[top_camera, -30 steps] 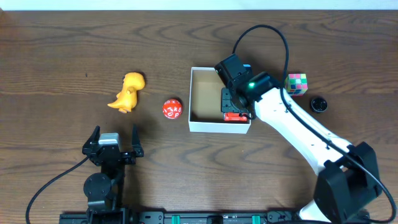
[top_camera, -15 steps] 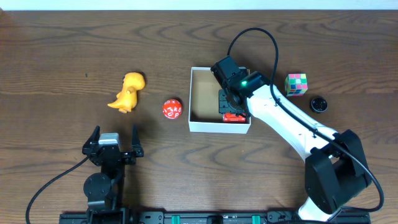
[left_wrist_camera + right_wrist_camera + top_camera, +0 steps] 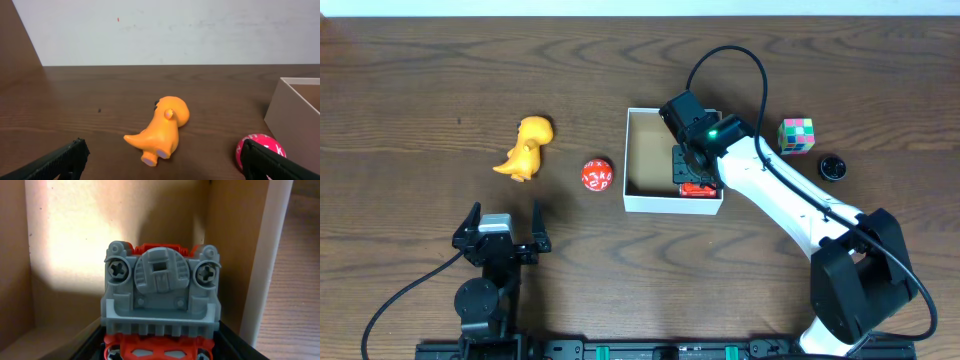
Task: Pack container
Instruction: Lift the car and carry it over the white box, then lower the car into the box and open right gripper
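At the table's left front, the left gripper rests with jaws spread wide, empty. Mid-table sits the small white-walled, brown-cardboard container. Inside its right side, the right gripper, half-open, clamps a red-and-grey plastic toy. This looks like the placing step; next comes releasing the toy and lifting straight out.

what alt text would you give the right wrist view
A grey and red toy with two cross-head screws fills the frame, clamped in the right gripper inside the container, whose brown cardboard walls rise behind it. The wooden table shows at the right edge.
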### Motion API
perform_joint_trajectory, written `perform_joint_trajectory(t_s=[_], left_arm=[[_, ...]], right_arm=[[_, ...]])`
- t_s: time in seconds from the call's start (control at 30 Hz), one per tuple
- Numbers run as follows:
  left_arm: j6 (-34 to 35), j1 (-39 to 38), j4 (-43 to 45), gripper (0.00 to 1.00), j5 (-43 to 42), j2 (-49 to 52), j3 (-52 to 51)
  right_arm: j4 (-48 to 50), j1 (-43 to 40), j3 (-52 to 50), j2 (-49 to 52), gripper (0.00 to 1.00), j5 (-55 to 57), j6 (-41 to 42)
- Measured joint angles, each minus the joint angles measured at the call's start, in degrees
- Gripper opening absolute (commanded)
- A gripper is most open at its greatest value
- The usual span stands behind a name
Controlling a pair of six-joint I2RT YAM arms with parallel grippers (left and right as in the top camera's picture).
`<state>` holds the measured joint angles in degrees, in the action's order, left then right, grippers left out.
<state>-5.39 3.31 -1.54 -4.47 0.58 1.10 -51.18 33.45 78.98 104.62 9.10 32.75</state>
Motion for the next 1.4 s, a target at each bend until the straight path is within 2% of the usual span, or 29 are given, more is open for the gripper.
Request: perform_joint_trajectory(t_s=[0.13,0.3,0.67,1.4], left_arm=[[0.0,0.0,0.0,0.98,0.0,0.0,0.0],[0.0,0.0,0.0,0.98,0.0,0.0,0.0],[0.0,0.0,0.0,0.98,0.0,0.0,0.0],[0.0,0.0,0.0,0.98,0.0,0.0,0.0]], right_arm=[[-0.1,0.0,0.0,0.0,0.29,0.0,0.0],[-0.1,0.0,0.0,0.0,0.43,0.2,-0.1],[0.0,0.0,0.0,0.0,0.54,0.2,-0.1],[-1.1,0.0,0.0,0.0,0.56,-0.7,-0.1]])
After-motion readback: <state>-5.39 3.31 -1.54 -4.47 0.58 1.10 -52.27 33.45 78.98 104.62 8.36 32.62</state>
